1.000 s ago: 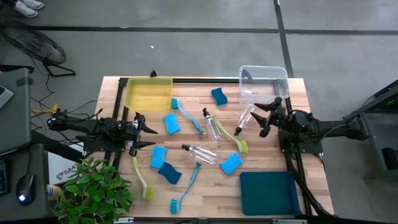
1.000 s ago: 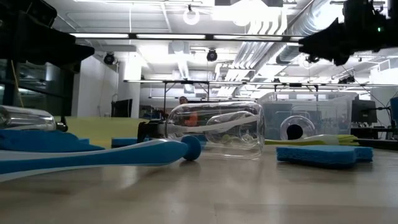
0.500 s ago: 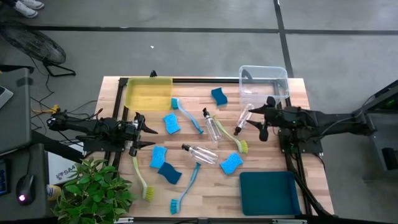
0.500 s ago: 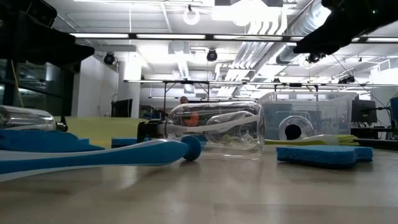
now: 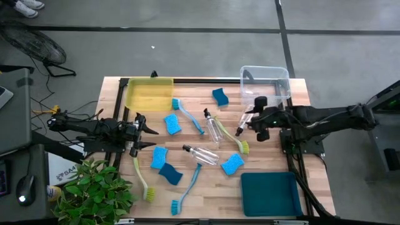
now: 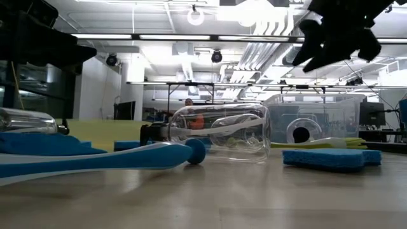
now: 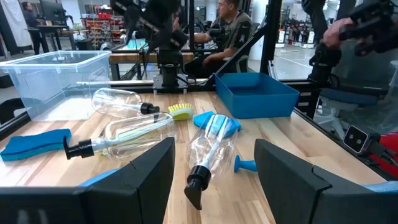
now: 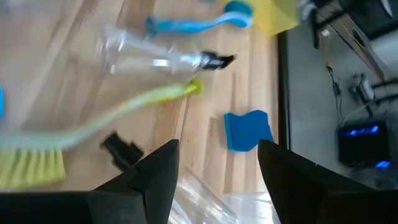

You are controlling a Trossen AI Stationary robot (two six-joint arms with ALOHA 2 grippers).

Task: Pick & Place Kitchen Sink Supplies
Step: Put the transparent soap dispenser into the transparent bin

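Several blue sponges, clear bottles with black tops and long-handled brushes, blue and yellow-green, lie flat on the wooden table. My right gripper hangs open above the table's right side, slanting down, over a small bottle and touching nothing. Its wrist view shows a yellow-green brush, a bottle and a sponge below the open gripper. My left gripper waits open and level at the table's left edge, a bottle lying ahead of it.
A yellow bin stands at the far left, a clear bin at the far right, a teal bin at the near right. A leafy plant stands off the near left corner. People sit beyond the table.
My right gripper has swung out from the table's right edge toward its middle and sunk a little. It has tipped from level to slanting down and rolled about its own line. Its fingers have stayed open. Nothing on the table has moved.
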